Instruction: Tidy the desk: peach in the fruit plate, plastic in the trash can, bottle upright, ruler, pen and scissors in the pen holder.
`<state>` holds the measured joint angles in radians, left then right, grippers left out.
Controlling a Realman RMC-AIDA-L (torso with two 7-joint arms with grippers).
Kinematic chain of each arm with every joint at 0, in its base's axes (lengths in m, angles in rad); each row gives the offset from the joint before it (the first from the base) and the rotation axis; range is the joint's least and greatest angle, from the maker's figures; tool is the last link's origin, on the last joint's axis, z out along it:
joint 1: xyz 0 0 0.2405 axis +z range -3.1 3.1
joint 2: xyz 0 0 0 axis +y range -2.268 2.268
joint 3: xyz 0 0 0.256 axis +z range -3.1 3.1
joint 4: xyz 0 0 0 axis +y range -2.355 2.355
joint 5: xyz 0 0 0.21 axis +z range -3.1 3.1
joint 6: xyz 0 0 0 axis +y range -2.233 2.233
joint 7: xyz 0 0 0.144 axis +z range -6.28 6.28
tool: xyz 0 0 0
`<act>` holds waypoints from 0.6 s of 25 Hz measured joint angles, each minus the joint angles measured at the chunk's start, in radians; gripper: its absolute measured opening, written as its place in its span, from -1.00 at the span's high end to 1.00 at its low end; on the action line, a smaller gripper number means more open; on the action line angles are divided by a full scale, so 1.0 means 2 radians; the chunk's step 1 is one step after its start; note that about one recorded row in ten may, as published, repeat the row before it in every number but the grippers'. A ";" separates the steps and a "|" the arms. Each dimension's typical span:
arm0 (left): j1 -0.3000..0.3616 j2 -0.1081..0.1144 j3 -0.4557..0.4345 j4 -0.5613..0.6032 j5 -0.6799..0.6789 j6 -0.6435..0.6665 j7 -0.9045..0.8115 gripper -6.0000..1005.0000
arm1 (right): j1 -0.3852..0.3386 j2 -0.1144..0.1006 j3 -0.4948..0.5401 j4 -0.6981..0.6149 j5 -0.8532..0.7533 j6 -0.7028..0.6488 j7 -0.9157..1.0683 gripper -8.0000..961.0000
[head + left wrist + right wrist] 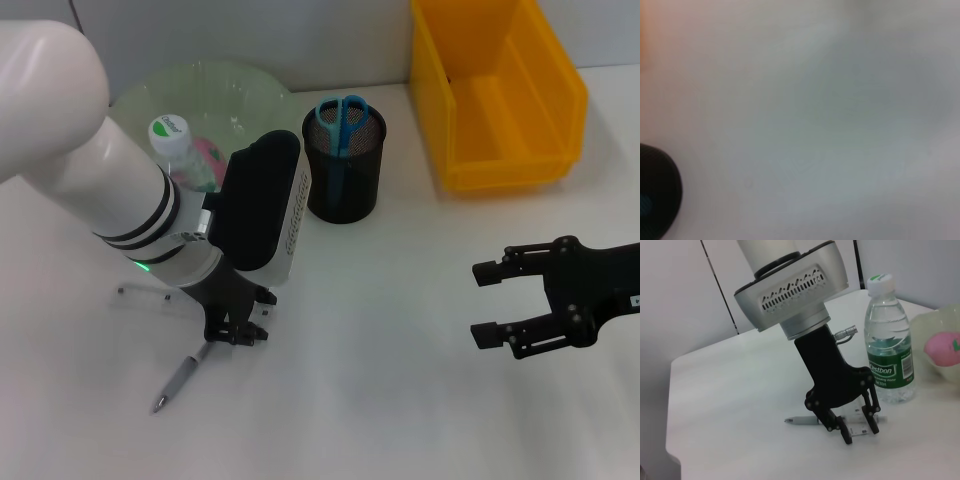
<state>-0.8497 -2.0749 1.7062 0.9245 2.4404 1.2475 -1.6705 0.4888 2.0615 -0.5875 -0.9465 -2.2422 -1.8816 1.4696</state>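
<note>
**Ruler pickup under way; most of the tidy done**

Bench (400, 420), white. Yellow trash can (500, 100), upper right of frame; inside mostly hidden, plastic not visible. Green fruit plate (200, 85), upper left, pink peach (212, 152) in it. Bottle (180, 150) upright beside the plate. Pen holder (345, 165), upper centre, scissors (342, 120) inside. Ruler (150, 297), clear, flat, lower left; pen (180, 378) below it. Both still to go.

Left gripper (237, 333) down over the ruler's end, fingers spread, straddling it. Right gripper (505, 305) at right edge, idle, fingers spread.

Right wrist view gives the side-on straddle, bottle label, peach (942, 349). Left wrist view: only blur.
</note>
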 joint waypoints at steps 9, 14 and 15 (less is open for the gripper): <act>0.000 0.000 -0.002 -0.006 0.000 0.005 0.010 0.33 | 0.005 0.001 -0.005 -0.003 -0.002 0.000 0.010 -0.68; -0.002 -0.001 -0.002 -0.001 -0.002 0.015 0.008 0.56 | 0.004 0.003 -0.006 -0.006 -0.002 0.000 0.011 -0.68; -0.003 -0.001 -0.003 -0.001 -0.002 0.017 0.007 0.65 | 0.004 0.003 -0.006 -0.006 -0.002 0.000 0.011 -0.68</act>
<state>-0.8554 -2.0765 1.6995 0.9231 2.4356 1.2818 -1.6558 0.4965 2.0666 -0.5998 -0.9591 -2.2457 -1.8822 1.4910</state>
